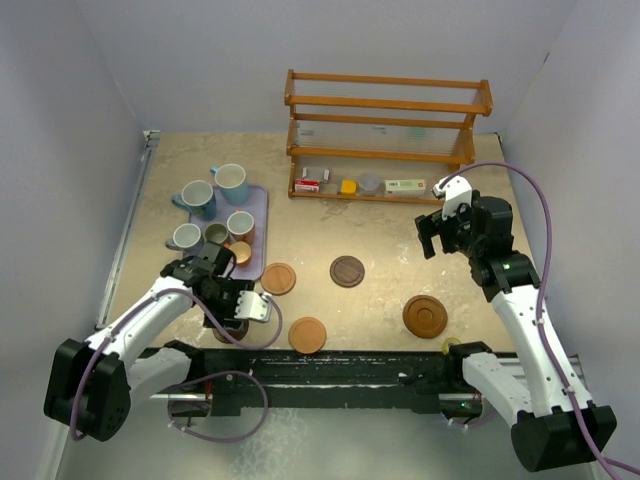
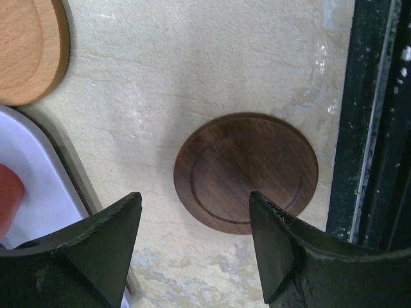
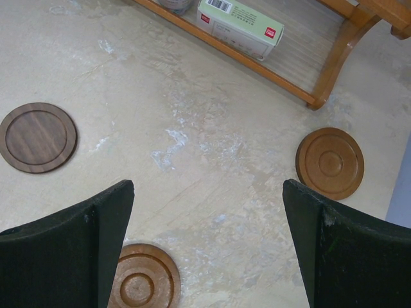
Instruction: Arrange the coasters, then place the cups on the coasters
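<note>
Dark coaster lies flat on the table below the spread, empty left fingers; right fingers are spread too. Probably light, stiff, thin wood: pinch across its rim.

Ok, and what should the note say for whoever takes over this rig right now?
Left gripper: open, empty, above a dark coaster lying flat beside the front rail.
Right gripper: open, empty, above the table.
Other coasters: spread flat over the table, one ringed coaster near the shelf.
Cups: all six on the purple tray.
Done: no cup on a coaster yet.
Left: line up the coasters, then move each cup onto one.
</note>
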Robot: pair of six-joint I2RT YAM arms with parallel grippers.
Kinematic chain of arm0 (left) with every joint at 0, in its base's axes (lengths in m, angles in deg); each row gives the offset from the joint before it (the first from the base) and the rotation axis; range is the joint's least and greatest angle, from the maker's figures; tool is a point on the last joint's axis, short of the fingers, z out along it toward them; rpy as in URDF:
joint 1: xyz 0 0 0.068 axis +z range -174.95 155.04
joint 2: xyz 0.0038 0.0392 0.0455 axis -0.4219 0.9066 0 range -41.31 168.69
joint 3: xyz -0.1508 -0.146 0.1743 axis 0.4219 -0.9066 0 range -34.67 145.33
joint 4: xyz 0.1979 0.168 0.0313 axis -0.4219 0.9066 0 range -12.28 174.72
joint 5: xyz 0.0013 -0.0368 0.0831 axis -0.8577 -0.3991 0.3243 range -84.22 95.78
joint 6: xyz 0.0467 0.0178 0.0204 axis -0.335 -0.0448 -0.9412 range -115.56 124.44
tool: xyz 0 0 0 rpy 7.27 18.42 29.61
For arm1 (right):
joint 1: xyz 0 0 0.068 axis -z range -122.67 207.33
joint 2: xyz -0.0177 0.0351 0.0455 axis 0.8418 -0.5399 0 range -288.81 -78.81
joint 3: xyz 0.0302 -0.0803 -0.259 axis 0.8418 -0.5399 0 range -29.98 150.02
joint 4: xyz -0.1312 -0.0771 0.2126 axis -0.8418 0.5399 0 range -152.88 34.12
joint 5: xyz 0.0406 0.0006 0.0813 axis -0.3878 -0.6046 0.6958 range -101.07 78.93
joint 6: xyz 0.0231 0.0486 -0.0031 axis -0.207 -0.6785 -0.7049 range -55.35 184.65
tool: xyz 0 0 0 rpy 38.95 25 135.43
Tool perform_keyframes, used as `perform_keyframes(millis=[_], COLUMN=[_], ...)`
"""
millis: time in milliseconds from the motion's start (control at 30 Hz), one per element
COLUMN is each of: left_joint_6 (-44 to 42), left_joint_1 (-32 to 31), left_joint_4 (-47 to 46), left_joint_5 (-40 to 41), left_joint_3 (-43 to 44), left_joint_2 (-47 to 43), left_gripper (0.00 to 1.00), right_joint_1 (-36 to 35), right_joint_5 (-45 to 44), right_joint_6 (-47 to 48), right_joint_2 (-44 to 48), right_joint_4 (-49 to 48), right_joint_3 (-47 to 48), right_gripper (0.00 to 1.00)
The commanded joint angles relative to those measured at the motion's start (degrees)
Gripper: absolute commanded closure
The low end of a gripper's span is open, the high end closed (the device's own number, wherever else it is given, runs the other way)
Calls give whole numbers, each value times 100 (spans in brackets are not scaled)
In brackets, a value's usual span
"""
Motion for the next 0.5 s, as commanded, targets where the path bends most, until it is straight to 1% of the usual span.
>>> perform_keyframes(millis=[0,467], left_joint_6=[433,1109], left_joint_1=[-208,-1030], left_joint_4=[-535,-1733], left_joint_5=[-186,31], left_joint_3=[12,65], left_joint_2=[278,1022], left_gripper=[35,35], right_joint_1=[-16,-16], right_joint_5=[35,-13], right_joint_6=[83,138], right_joint_2=[95,95], right_joint_4=[-126,-149], right_joint_3=[-7,-44], right_gripper=[0,0])
